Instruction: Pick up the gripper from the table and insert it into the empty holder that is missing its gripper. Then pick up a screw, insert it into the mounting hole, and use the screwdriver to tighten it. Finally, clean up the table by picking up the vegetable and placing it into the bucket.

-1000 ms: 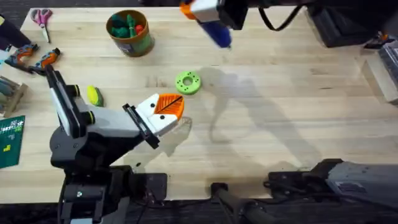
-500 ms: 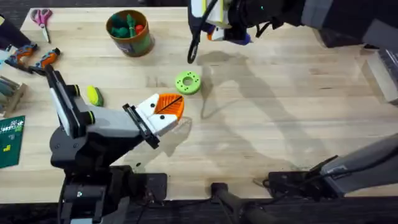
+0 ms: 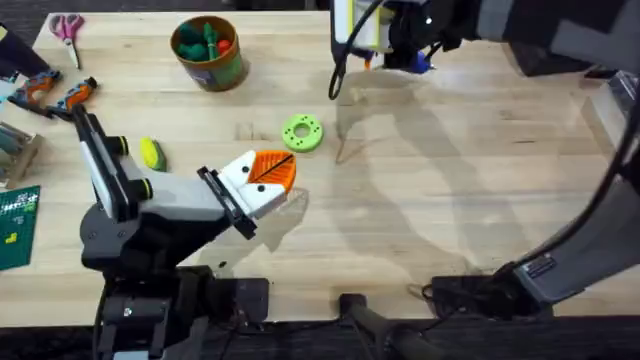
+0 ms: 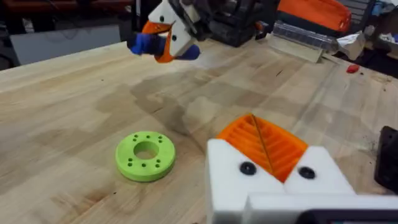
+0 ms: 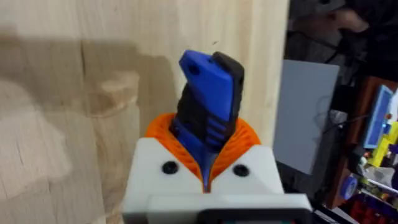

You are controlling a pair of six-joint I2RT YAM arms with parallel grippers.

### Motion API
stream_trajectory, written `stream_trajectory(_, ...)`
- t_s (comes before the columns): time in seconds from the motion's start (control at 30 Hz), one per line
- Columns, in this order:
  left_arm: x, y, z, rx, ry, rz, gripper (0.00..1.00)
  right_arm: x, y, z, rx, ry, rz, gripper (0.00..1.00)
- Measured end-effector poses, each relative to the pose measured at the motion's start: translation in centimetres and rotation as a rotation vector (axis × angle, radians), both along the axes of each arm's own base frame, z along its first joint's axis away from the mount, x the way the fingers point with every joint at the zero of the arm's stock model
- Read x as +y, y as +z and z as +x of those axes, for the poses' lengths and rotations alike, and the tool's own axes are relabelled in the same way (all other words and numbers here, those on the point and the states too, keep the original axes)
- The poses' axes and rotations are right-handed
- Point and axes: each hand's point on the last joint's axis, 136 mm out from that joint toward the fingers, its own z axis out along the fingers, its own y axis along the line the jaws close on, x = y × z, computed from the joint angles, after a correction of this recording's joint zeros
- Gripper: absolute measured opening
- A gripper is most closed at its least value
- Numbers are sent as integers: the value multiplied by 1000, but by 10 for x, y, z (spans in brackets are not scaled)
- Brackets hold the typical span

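Observation:
My right gripper (image 3: 385, 52) hangs high over the table's far edge, shut on the blue screwdriver (image 3: 421, 63). In the right wrist view the screwdriver (image 5: 208, 109) stands between the orange pads (image 5: 163, 127). My left gripper (image 3: 268, 178) rests low near the table's middle, shut, with an orange wedge tip (image 4: 261, 144) on each white finger base (image 4: 231, 177). Its two tips meet along a thin line. The yellow-green vegetable (image 3: 151, 153) lies just beyond the left arm. The bucket (image 3: 210, 55) stands at the far left with toy items inside. No loose screw is in view.
A bright green ring disc (image 3: 302, 132) lies just beyond the left gripper and appears as the disc (image 4: 145, 155) in the left wrist view. Orange-handled pliers (image 3: 62, 95) and scissors (image 3: 68, 28) lie at the far left, and a green card (image 3: 18, 225) at the left edge.
My right arm has carried the screwdriver to the right along the table's far edge. The left arm, vegetable, disc and bucket have not moved.

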Motion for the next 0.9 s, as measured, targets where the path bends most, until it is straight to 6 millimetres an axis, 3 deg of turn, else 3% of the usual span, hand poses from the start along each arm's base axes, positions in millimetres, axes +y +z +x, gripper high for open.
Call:
stream_trajectory(0.43, 0, 0, 0, 0, 0, 0, 6, -11, -65, 2, 96, -9, -110, 27)
stream_trajectory(0.77, 0, 0, 0, 0, 0, 0, 6, -18, -71, 6, 97, -24, -137, 31)
stream_trajectory(0.9, 0, 0, 0, 0, 0, 0, 6, -20, -73, 2, 115, -21, -147, 209)
